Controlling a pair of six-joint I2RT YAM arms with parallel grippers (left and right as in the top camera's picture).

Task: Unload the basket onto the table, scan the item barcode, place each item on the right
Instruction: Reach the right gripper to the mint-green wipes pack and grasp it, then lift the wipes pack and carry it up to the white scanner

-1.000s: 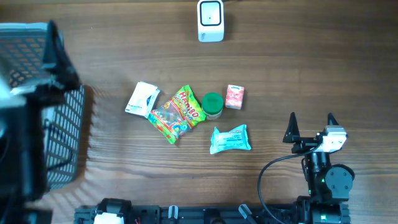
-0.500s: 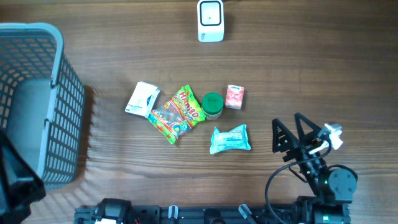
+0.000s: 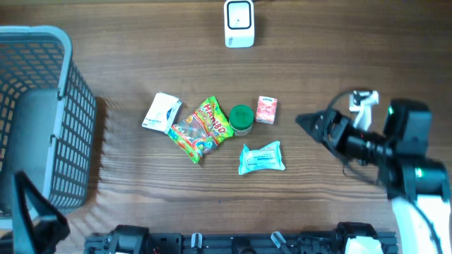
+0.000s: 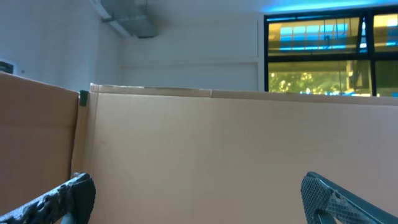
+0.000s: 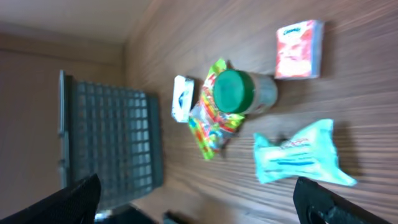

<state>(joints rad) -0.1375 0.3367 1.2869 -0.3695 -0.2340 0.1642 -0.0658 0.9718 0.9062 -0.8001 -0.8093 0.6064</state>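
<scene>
Overhead alone shows the white box scanner (image 3: 239, 23); left wrist sees brown cardboard (image 4: 205, 143); left gripper (image 4: 196, 202) and right gripper (image 5: 199, 205) fingers wide apart, empty.

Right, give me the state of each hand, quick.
Left hand: open, holding nothing.
Right hand: open, holding nothing.

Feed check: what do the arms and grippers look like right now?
Right arm: black housings, a white wrist block, small green lights, thin black cable. Right gripper: black, tapered. Left gripper: dark, rough-textured fingers.
</scene>
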